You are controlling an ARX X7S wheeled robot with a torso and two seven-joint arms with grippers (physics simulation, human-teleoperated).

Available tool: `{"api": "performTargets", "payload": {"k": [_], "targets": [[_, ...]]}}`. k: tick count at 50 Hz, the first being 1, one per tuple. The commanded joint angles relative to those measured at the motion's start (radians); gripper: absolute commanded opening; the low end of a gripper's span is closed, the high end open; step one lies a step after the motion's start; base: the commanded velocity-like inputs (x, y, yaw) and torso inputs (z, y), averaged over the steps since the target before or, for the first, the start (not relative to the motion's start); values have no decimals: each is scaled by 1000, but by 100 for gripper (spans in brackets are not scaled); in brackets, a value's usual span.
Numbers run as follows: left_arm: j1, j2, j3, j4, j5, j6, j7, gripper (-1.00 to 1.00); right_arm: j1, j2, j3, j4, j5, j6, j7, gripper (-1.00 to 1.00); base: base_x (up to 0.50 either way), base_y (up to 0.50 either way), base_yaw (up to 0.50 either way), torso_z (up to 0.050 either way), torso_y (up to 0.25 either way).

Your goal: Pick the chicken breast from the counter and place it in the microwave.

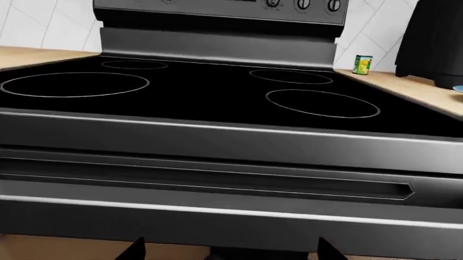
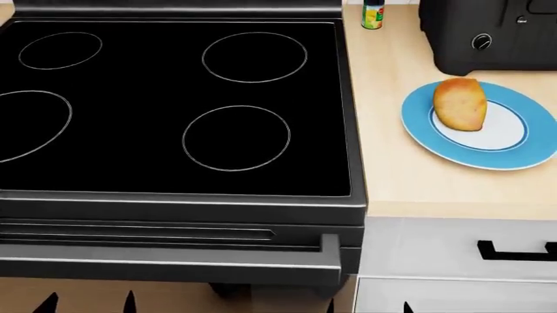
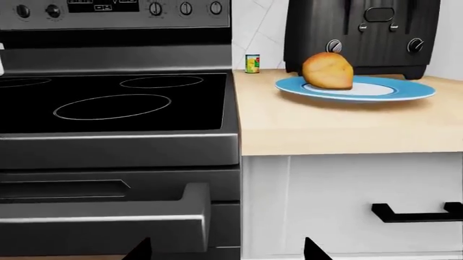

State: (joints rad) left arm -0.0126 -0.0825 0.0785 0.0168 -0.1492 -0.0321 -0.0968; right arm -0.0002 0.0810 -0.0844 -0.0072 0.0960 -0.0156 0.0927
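The chicken breast [image 2: 460, 104], a golden-orange lump, lies on a blue-rimmed plate [image 2: 416, 130] on the beige counter [image 2: 409, 189] right of the stove. It also shows in the right wrist view [image 3: 327, 70]. A black appliance with knobs, a toaster [image 2: 487, 36], stands behind the plate. My left gripper [image 1: 230, 252] is open and empty, low in front of the oven door. My right gripper [image 3: 227, 250] is open and empty, low in front of the seam between oven and white cabinet, below counter height. Only the fingertips show in each view.
A glossy black stove top [image 2: 174, 98] with thin white rings fills the left. A small yellow-green can [image 2: 374, 14] stands at the back of the counter. The oven door handle [image 2: 174, 264] juts out in front. A white drawer with a black handle [image 2: 513, 251] sits under the counter.
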Motion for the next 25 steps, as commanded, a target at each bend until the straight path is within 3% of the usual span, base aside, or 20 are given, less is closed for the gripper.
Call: {"api": "performTargets", "payload": {"k": [1,6,8,12,14,17,18,20,23,25], "targets": [[-10,-13,18,-19,-15,7,-10,100,10,13,-13,19,14,-11,15,100,0,0,0,50,0],[0,-31,21,52,-18,-2,-20,100,20,30,-18,-16,9,6,25,100,0,0,0,30,0],[-1,-49,-39,268,-152,-169,-49,100,18,57,-22,-190,-4,174,47,100,0,0,0,0,0],[-95,-172,-87,608,-332,-505,-78,100,20,140,-27,-616,58,471,6,100,0,0,0,0,0],[-179,-231,-164,738,-490,-696,-132,100,79,172,32,-825,144,688,8,100,0,0,0,0,0],[-271,-290,-237,856,-664,-847,-189,100,218,176,145,-1013,287,997,38,100,0,0,0,0,0],[-281,-296,-245,868,-684,-863,-198,100,240,180,157,-1034,310,1035,46,100,0,0,0,0,0],[-320,-312,-282,899,-785,-928,-243,100,303,290,156,-1039,515,1053,208,100,0,0,0,0,0],[-325,-339,-261,925,-750,-921,-237,100,348,409,145,-1039,757,1020,404,100,0,0,0,0,0],[-322,-340,-270,922,-758,-921,-241,100,356,455,113,-1038,800,990,458,100,0,-230,0,0,0]]}}
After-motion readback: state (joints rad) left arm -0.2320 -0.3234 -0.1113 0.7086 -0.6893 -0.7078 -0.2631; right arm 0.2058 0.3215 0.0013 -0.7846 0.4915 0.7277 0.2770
